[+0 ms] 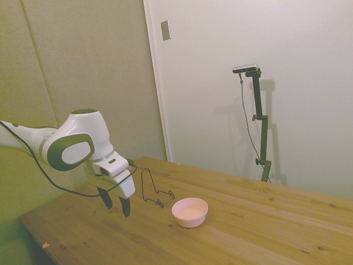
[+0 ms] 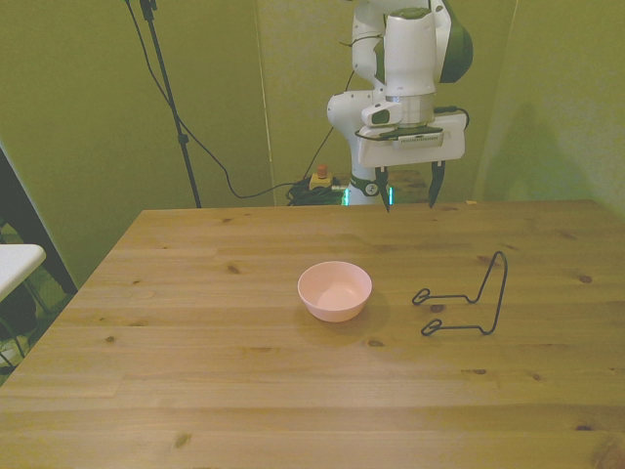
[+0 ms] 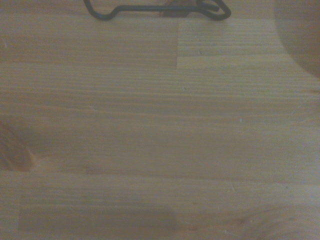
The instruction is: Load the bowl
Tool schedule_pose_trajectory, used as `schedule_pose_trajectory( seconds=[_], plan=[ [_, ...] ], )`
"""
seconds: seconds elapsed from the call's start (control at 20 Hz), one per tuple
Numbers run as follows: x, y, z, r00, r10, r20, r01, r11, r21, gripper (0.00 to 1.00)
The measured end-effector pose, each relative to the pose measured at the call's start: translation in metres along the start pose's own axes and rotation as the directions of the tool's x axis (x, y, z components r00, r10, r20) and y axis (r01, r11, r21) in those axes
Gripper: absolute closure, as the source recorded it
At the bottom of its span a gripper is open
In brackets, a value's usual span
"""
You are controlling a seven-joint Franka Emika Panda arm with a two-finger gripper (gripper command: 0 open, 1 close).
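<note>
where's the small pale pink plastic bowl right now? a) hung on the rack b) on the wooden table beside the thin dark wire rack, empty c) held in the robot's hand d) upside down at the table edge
b: the small pale pink plastic bowl sits upright and empty on the wooden table, apart from the thin dark wire rack, with the open hand above the table's far side.

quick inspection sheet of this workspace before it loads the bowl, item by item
surface: wooden table, bare planks with knots, dry; small crumb near one corner in the side view.
job's things: pale pink bowl upright and empty near the table's middle; thin dark wire rack beside it on the front view's right, apart from it, one loop standing up.
clutter: nothing seen on the table besides these.
grippers: gripper open, empty, hanging above the table's far edge, clear of bowl and rack.
cables: black cable looping along the arm; more cables on the floor behind the table.
surroundings: plain walls, a door, a wall plate; no person seen.
</note>
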State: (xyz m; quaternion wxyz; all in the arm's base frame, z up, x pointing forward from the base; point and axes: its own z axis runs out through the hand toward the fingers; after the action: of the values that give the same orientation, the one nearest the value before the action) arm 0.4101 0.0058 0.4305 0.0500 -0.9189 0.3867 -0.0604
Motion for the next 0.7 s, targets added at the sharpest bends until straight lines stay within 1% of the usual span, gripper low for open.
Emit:
schedule_pose_trajectory(
  seconds=[0.15,0.3,0.45,0.7],
  plan=[
    [0.001,0.001,0.002,1.000,0.002,0.004,-0.002,1.000,-0.003,0.00],
    [0.008,-0.001,0.005,1.000,0.012,-0.015,-0.012,1.000,0.010,0.00],
    [0.032,0.000,0.002,0.998,0.043,-0.045,-0.042,0.999,0.010,0.00],
    [0.086,0.000,-0.022,0.990,0.095,-0.101,-0.093,0.995,0.025,0.00]
  ],
)
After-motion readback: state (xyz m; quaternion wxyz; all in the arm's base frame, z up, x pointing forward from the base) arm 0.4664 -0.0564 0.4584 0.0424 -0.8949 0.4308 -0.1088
